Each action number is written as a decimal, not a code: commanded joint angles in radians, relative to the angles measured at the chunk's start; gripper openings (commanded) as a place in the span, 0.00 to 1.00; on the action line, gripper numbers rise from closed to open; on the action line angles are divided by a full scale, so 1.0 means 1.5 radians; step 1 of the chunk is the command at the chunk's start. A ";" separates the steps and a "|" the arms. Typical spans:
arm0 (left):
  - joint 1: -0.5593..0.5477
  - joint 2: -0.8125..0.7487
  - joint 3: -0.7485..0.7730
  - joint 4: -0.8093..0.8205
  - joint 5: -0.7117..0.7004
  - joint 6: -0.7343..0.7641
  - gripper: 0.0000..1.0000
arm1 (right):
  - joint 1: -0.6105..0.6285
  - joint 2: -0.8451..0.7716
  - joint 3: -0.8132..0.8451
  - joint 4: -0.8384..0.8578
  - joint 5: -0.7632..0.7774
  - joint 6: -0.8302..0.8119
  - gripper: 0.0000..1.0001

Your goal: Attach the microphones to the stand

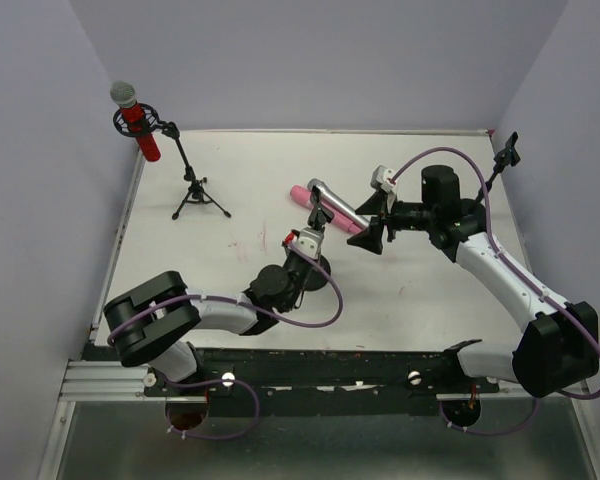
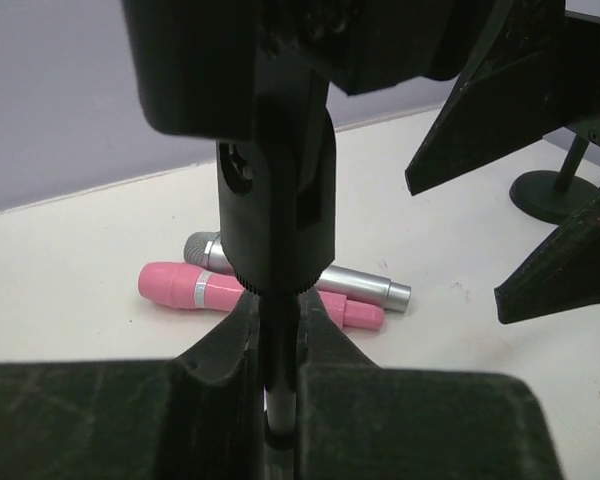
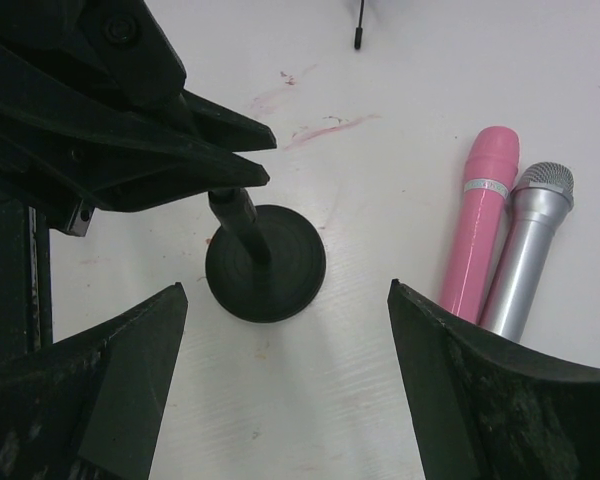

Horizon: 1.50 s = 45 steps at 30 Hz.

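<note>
Left gripper (image 2: 278, 340): we see jaws clamped on the black round-based stand (image 3: 265, 270).
Right gripper (image 3: 283, 295): jaws wide.
All-pink microphone (image 3: 480, 230), silver-grey microphone (image 3: 525, 250): touching, toward the far edge.

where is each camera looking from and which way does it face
top external: above and behind the robot, looking down on the table; left arm and right arm show, the red microphone back left.
left wrist: low, facing along the table; left gripper clamps the round-base stand pole.
right wrist: looking down; open right gripper frames that stand's base.
shared: both wrist views show the pink microphone beside the silver microphone.
</note>
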 commanded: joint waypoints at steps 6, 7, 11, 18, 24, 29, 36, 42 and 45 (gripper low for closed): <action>0.120 -0.185 -0.067 -0.134 0.424 -0.064 0.00 | -0.006 -0.006 -0.007 0.006 0.015 -0.009 0.90; 0.160 -0.215 -0.059 -0.169 0.515 -0.111 0.00 | -0.007 -0.008 -0.008 0.005 0.015 -0.010 0.89; 0.282 -0.257 0.010 -0.359 0.827 -0.091 0.00 | -0.007 -0.007 -0.007 0.002 0.010 -0.015 0.90; 0.352 -0.128 0.132 -0.331 1.081 -0.103 0.00 | -0.009 -0.007 -0.010 0.000 0.006 -0.019 0.90; 0.359 -0.031 0.162 -0.203 1.113 -0.130 0.00 | -0.016 -0.011 -0.011 -0.002 0.007 -0.023 0.90; 0.363 0.024 0.154 -0.085 1.102 -0.171 0.00 | -0.017 -0.007 -0.011 -0.006 0.007 -0.029 0.90; 0.372 0.029 0.096 -0.035 1.056 -0.163 0.19 | -0.019 0.002 -0.010 -0.011 0.004 -0.034 0.90; 0.381 -0.003 0.041 -0.011 0.987 -0.162 0.61 | -0.019 0.006 -0.010 -0.015 -0.003 -0.039 0.90; 0.382 -0.036 0.027 -0.044 0.958 -0.150 0.72 | -0.019 0.007 -0.010 -0.017 -0.003 -0.042 0.90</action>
